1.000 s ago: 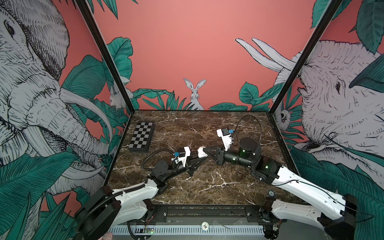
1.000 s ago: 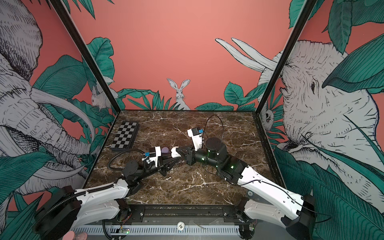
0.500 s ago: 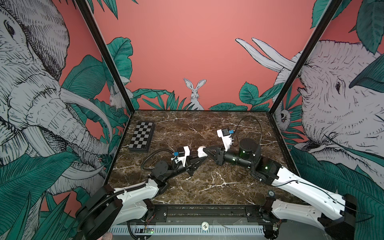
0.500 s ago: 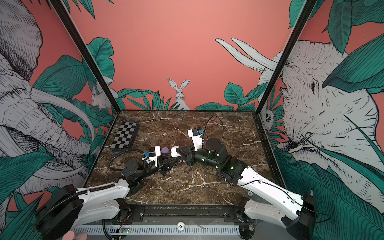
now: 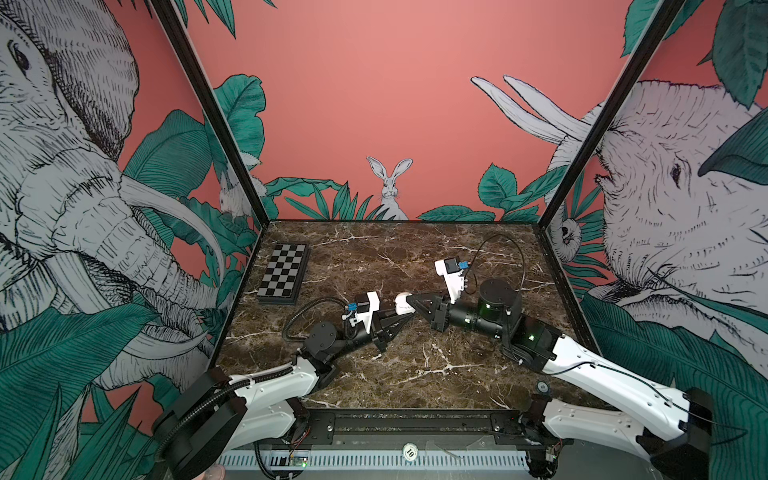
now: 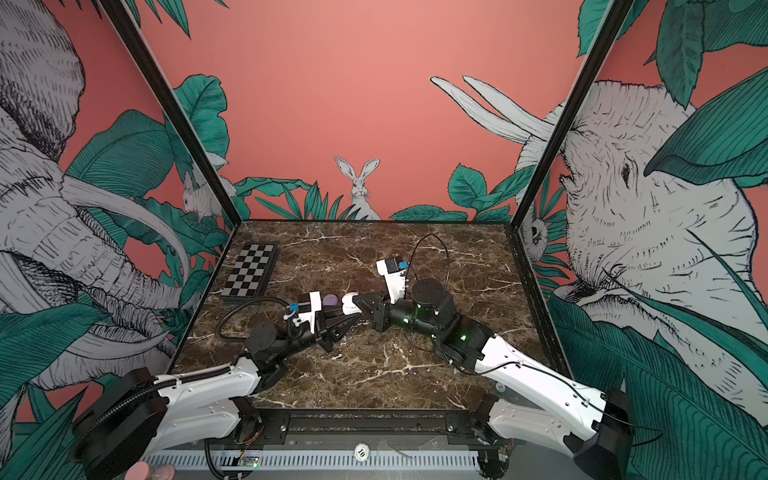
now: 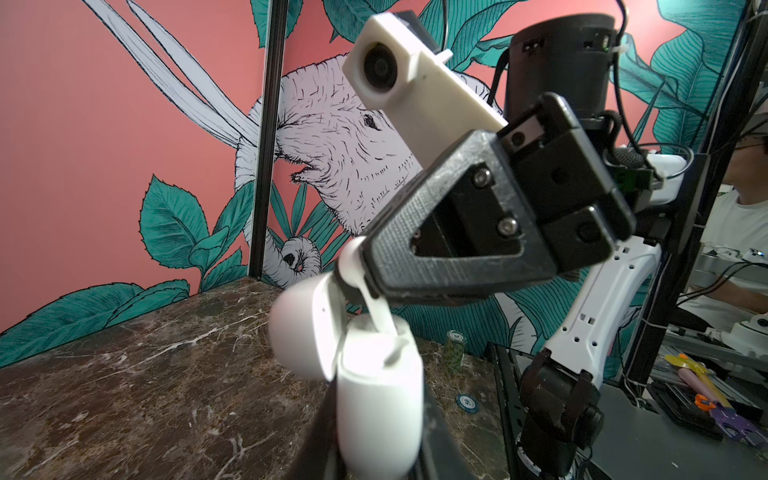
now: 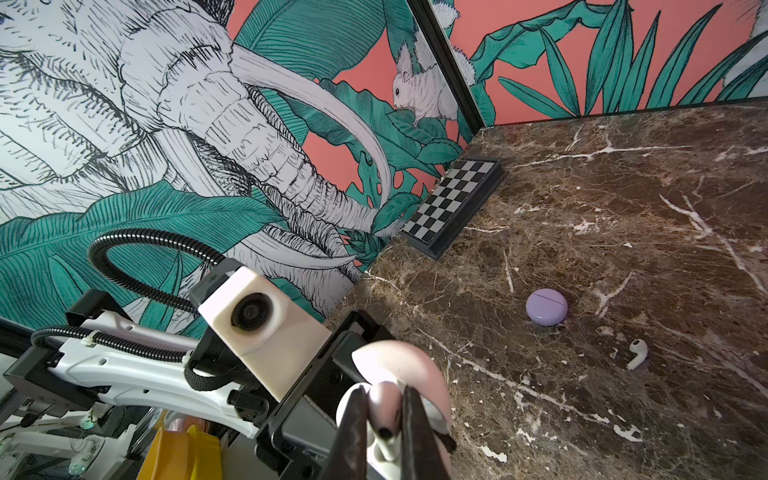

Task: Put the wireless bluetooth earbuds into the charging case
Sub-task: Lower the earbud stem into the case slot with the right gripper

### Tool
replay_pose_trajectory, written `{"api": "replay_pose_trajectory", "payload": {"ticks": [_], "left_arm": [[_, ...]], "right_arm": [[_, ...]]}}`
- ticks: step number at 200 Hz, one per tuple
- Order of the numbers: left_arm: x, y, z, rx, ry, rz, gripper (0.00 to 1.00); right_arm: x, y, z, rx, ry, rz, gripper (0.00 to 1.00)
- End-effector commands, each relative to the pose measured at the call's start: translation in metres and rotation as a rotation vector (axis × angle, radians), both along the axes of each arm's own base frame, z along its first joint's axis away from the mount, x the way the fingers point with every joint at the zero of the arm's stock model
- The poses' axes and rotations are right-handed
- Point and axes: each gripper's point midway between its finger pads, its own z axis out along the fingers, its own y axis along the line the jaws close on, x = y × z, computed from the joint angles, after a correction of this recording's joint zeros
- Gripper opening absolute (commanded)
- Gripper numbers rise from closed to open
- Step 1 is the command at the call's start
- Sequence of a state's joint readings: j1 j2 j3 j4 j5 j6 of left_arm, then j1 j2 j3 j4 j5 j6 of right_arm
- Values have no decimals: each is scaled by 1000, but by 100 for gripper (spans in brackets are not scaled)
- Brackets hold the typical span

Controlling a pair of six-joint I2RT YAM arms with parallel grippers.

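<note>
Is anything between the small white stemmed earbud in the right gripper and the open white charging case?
Nothing visible. The small white stemmed earbud, pinched by the right gripper, has its stem at the mouth of the white charging case; the lid is swung aside.

The table (image 5: 415,374) is dark brown marble with white veins. At its ten o'clock, the chessboard (image 5: 284,279) has black and pale grey checks in a black frame. The white case (image 7: 378,399) at centre is glossy, and the earbud (image 7: 352,266) above it is white. At its nine o'clock lies a lilac case (image 6: 330,299). The loose earbud (image 8: 637,353) is white. The left gripper (image 5: 399,322) and right gripper (image 8: 384,415) are matt black, and the arms (image 5: 270,382) are white with black joints. The walls (image 5: 374,104) are coral, with green leaves (image 5: 174,153) and black-on-white elephants (image 5: 62,187).
</note>
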State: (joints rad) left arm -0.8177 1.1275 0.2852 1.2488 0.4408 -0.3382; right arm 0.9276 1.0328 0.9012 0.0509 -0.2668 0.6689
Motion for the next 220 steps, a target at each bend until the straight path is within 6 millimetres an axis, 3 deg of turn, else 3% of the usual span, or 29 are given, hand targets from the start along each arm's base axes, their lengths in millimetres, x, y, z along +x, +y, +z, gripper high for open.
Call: {"api": "replay_pose_trajectory", "payload": {"ticks": [1, 220], "left_arm": [[-6, 8, 28, -93, -57, 7, 0], [-2, 9, 33, -111, -46, 24, 0]], "right_arm": [[-6, 0, -1, 3, -5, 14, 0], [-7, -4, -3, 15, -10, -1, 0]]}}
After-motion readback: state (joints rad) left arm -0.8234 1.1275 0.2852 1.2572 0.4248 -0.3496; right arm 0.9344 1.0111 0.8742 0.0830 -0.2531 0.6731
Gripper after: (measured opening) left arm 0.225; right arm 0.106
